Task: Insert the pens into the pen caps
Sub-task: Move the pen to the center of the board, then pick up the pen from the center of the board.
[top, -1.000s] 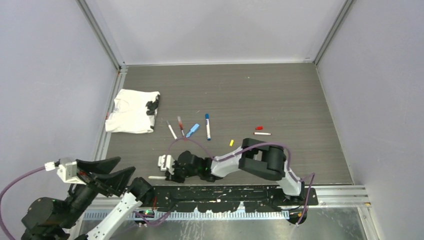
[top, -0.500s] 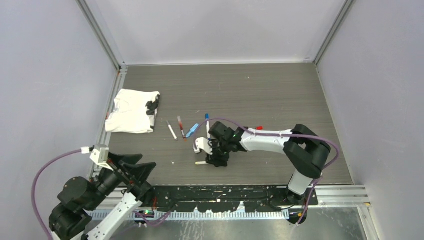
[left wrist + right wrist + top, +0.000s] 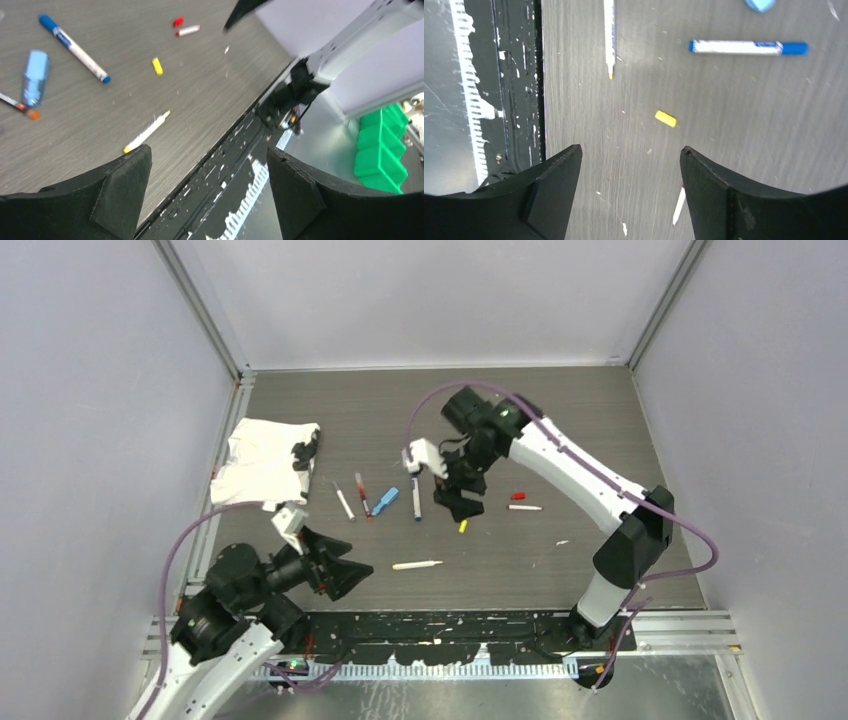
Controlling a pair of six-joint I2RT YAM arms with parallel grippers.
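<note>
A yellow-tipped pen [image 3: 417, 565] [image 3: 146, 132] [image 3: 609, 37] lies loose near the front edge. The yellow cap [image 3: 462, 526] [image 3: 157, 65] [image 3: 666, 118] lies apart from it. A blue pen [image 3: 415, 495] [image 3: 749, 47], a red pen [image 3: 361, 495] and a white pen [image 3: 343, 500] lie mid-table. A short red-tipped pen [image 3: 524, 507] [image 3: 679, 206] rests beside a red cap [image 3: 518, 496] [image 3: 178, 21]. My right gripper [image 3: 458, 498] [image 3: 631, 150] hangs open and empty above the yellow cap. My left gripper [image 3: 355, 562] [image 3: 209, 155] is open and empty, left of the yellow-tipped pen.
A white cloth [image 3: 265, 462] lies at the far left with a dark object on its edge. A light-blue oblong piece [image 3: 385, 501] [image 3: 36, 77] sits between the red and blue pens. Black base rail [image 3: 450, 625] runs along the front edge. Green bins [image 3: 382, 150] stand off the table.
The right gripper opened, left the yellow-tipped pen on the table, and rose toward the table's middle. The left arm swung in over the front-left of the table.
</note>
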